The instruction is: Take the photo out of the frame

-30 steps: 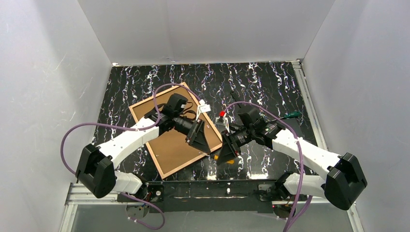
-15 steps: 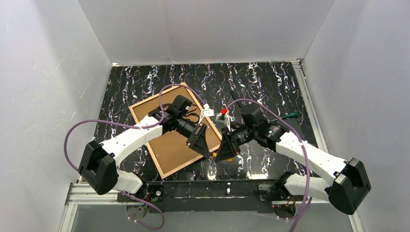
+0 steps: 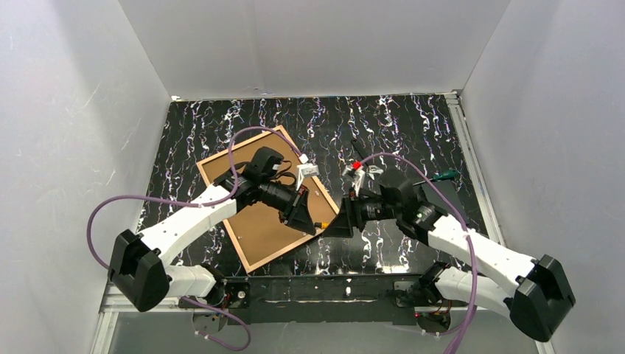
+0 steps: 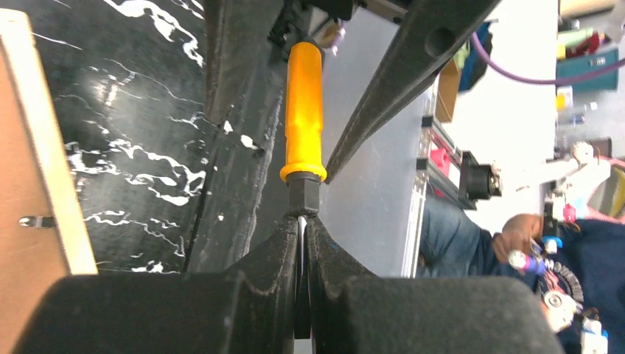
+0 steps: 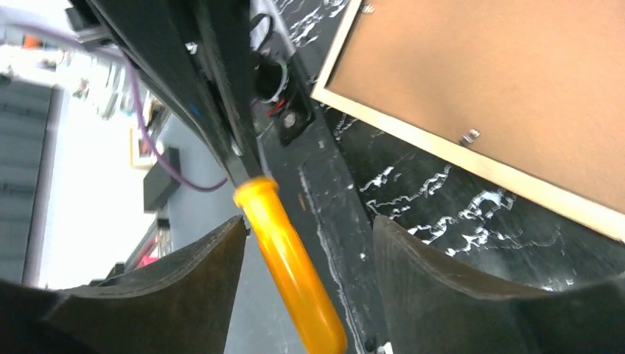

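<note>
The frame (image 3: 221, 156) lies face down left of centre, showing a pale rim (image 4: 44, 169) (image 5: 442, 155) round a brown fibreboard back (image 3: 254, 225) (image 5: 486, 66) held by small metal clips (image 5: 466, 136). The photo's printed side is hidden. My left gripper (image 3: 309, 221) (image 4: 302, 225) hangs over the frame's near right corner, shut on the metal shaft of an orange-handled screwdriver (image 3: 323, 224) (image 4: 304, 110). My right gripper (image 3: 342, 221) (image 5: 309, 221) faces it from the right, open, its fingers (image 5: 214, 258) standing apart on either side of the orange handle (image 5: 287, 243).
A green-handled tool (image 3: 444, 175) and a flat black box (image 3: 451, 195) lie at the right, behind the right arm. White walls close in three sides. The black rail (image 3: 324, 286) with the arm bases runs along the near edge.
My left gripper has closed onto the screwdriver's shaft. My right gripper has opened off the orange handle, and that arm has drawn back slightly to the right.
</note>
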